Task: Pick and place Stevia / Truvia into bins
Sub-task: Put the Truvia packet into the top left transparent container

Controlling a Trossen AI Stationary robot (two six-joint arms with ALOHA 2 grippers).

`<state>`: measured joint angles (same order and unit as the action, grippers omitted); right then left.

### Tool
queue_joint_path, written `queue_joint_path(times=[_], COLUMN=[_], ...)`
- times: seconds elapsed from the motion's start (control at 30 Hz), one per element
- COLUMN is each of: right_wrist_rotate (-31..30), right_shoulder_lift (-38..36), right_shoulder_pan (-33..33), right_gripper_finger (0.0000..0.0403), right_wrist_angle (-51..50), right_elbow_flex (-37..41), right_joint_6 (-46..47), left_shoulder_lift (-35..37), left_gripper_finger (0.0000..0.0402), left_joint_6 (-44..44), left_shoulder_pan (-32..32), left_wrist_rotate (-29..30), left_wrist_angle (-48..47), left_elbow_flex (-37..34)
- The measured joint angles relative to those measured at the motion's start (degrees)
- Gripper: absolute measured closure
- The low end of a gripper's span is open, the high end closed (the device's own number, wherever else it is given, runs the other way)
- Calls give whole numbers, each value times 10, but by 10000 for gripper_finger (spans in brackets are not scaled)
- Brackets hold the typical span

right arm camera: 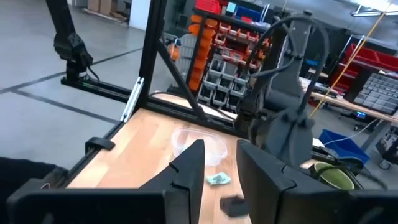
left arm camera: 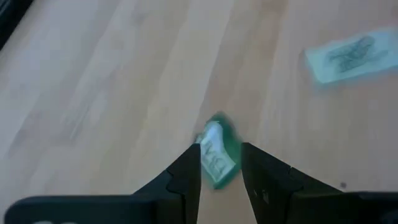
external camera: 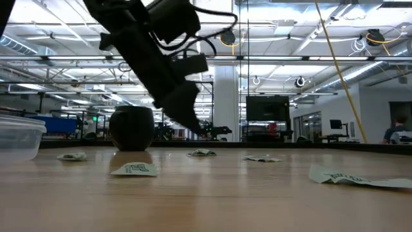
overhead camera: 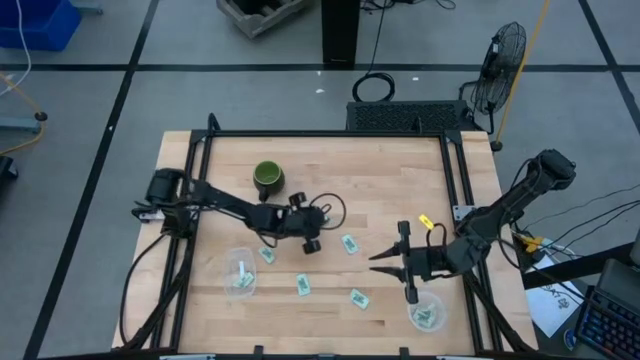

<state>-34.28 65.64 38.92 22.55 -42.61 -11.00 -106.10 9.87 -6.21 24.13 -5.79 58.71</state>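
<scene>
My left gripper [overhead camera: 311,244] is over the table's middle, right of the dark green mug [overhead camera: 268,179], and is part open above a green and white packet [left arm camera: 217,155]. Loose packets lie flat on the wood [overhead camera: 267,254], [overhead camera: 348,243], [overhead camera: 303,285], [overhead camera: 359,297]. The left clear bin [overhead camera: 240,272] and the right clear bin [overhead camera: 427,315] each hold packets. My right gripper [overhead camera: 398,266] hovers just up and left of the right bin, its fingers [right arm camera: 186,171] a little apart with nothing between them. My left gripper has nothing between its two fingers [left arm camera: 186,171], which come at the packet from above. The packet lies on the wood below the fingertips.
A black frame runs around the table [overhead camera: 330,135]. The mug stands toward the far side, close behind my left arm. In the low view packets lie scattered along the wood [external camera: 133,169], [external camera: 347,177]. Bare wood shows along the far right of the table.
</scene>
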Motion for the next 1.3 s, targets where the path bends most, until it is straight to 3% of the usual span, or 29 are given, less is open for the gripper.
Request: queue_joint_path(times=[0.2,0.6,1.3], right_wrist_rotate=[0,0,0], right_shoulder_lift=[-6,-7,-7], right_shoulder_pan=[0,2,2], right_gripper_finger=[314,318,324], right_wrist_angle=[25,23,20], right_elbow_flex=[14,13,13], right_joint_6=[-2,-2,-2], left_shoulder_lift=[-44,-50,-76], left_gripper_finger=[265,164,161], left_joint_6=[-21,-23,-31], left_shoulder_pan=[-9,-22,0], left_wrist_rotate=[13,24,14], left_wrist_angle=[-32,-58,-40], left_elbow_flex=[40,46,47])
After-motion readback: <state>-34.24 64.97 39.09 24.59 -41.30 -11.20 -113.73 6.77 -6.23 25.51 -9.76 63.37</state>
